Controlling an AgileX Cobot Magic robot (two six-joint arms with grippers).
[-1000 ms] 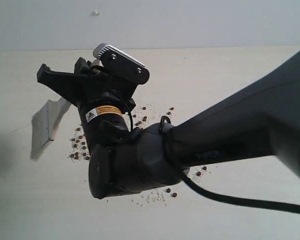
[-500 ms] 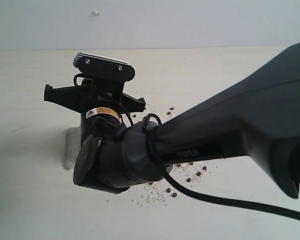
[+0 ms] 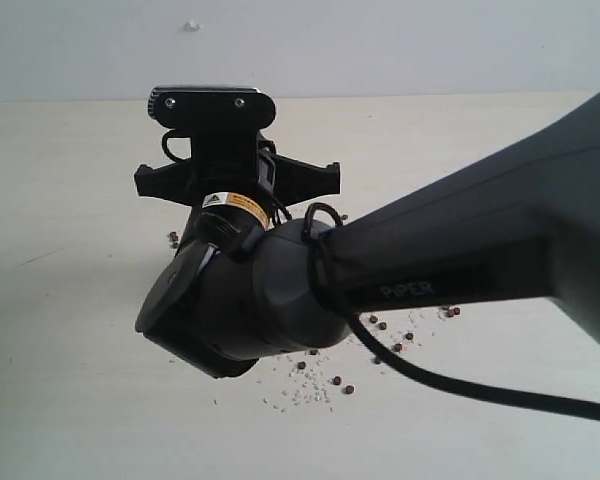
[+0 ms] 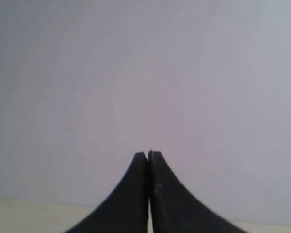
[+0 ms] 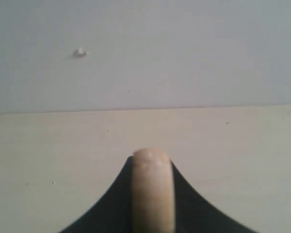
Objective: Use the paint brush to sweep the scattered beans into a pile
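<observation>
My right arm fills most of the exterior view, and its gripper points away over the cream table. In the right wrist view the right gripper is shut on the paint brush's pale cream handle. The bristles and ferrule are hidden. Scattered brown beans and white grains show beside the arm, plus stray beans on the left. No gathered pile is visible; the arm covers that area. The left gripper is shut on nothing, facing a pale wall.
A pale wall with a small white mark rises behind the table's far edge. A black cable hangs from my right arm over the table. Bare table stretches ahead of the right gripper.
My right wrist has swung to the right and turned square to the wall. The brush head seen at the left a second ago is now hidden behind the arm, as are the beans there.
</observation>
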